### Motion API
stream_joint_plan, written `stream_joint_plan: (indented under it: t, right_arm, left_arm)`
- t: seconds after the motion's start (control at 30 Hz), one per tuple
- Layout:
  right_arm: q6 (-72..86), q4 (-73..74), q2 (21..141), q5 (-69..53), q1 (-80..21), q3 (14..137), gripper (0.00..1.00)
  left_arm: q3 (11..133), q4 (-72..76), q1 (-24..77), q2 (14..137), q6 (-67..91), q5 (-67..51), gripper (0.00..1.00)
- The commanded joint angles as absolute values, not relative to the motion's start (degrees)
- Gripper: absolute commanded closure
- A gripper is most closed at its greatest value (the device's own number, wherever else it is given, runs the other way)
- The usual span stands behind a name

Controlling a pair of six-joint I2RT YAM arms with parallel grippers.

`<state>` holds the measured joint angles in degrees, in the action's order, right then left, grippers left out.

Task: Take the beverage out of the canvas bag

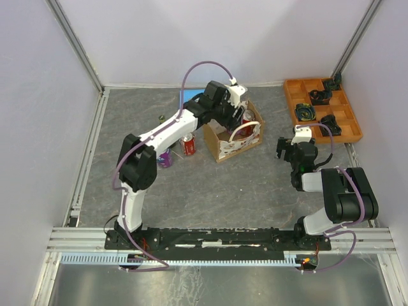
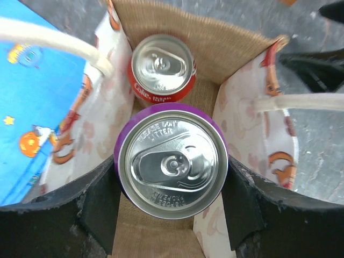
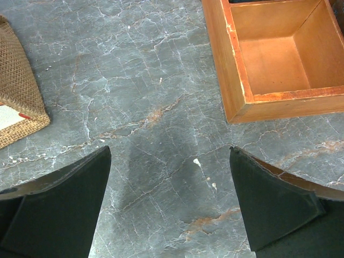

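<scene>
2 silver-topped drinks are in the tan canvas bag (image 2: 236, 43): red can (image 2: 163, 64), and purple can (image 2: 172, 164) clamped by the left gripper (image 2: 172, 204), sides hidden.

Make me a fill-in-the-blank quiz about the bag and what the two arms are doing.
1. The left gripper clamps the purple can inside the ___.
2. The other can in the bag is coloured ___.
3. The right gripper is open and holds ___.

Missing words: bag; red; nothing.
</scene>
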<state>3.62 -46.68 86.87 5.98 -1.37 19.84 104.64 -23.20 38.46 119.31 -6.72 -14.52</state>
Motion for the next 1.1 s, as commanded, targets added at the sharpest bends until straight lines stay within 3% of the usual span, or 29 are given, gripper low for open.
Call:
stream_joint_plan:
  t: [0.0,0.2,0.43,0.8,1.07]
  right_arm:
    - [3.3,-49.0,86.7,5.5,-1.2,21.2,0.01]
    - [3.3,-49.0,86.7,5.5,-1.2,21.2,0.01]
    - [3.3,-49.0,86.6,5.5,-1.2,21.2,0.01]
    - [3.3,-49.1,86.7,5.5,-1.2,21.2,0.01]
    - [3.3,-49.0,86.6,5.5,-1.2,21.2,0.01]
  left_arm:
    - [109.0,-17.9,38.0,108.5,-7.7,-15.5,0.97]
    - [101.1,-12.7,37.8,98.4,-7.0,-13.1,0.97]
    - [95.2,-19.2,37.8,90.4,-9.1,-5.2,0.97]
    - [66.5,-9.7,37.8,73.1,-3.2,2.0,0.97]
    - [53.4,-3.4,37.8,70.5,0.5,1.4,0.97]
